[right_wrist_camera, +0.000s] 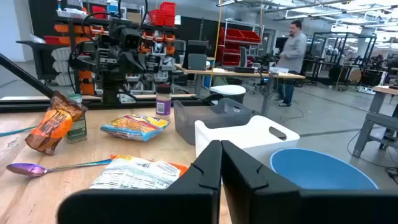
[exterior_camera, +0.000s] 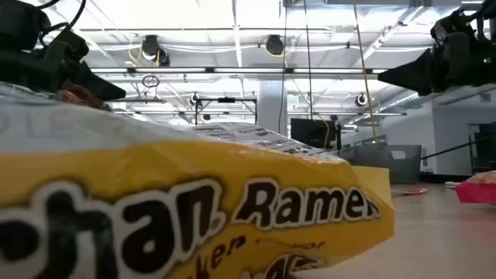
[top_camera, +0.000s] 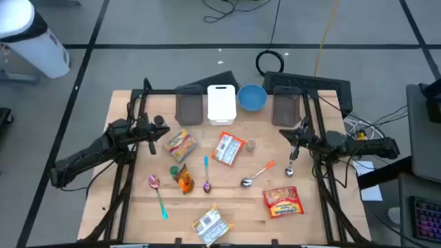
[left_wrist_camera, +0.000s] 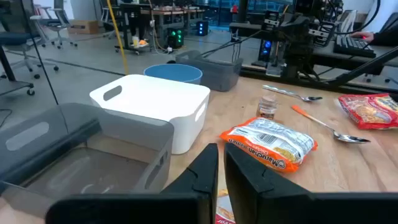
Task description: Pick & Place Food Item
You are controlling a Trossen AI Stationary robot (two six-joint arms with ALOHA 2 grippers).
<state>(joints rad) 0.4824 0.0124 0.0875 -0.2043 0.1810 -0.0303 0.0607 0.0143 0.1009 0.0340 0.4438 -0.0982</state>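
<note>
Both pincers hover empty and closed above scattered ramen packets (top_camera: 227, 149)

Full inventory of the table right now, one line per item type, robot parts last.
ramen packets: 4; yellow-orange centre-left, white-orange centre, red front right, white-yellow front edge
snack bag: 1, orange-brown, front of centre
small green can: 1, touching the snack bag
small jar: 1, clear-brownish, right of the centre packet
spoons: 4; pink bowl with teal handle front left, purple bowl with blue handle centre, steel with orange handle right of centre, steel under the right hand
white bin: 1, back centre
grey bins: 2; and, flanking it
blue bowl: 1, back
left hand: shut, empty, over table left
right hand: shut, empty, over table right
</note>
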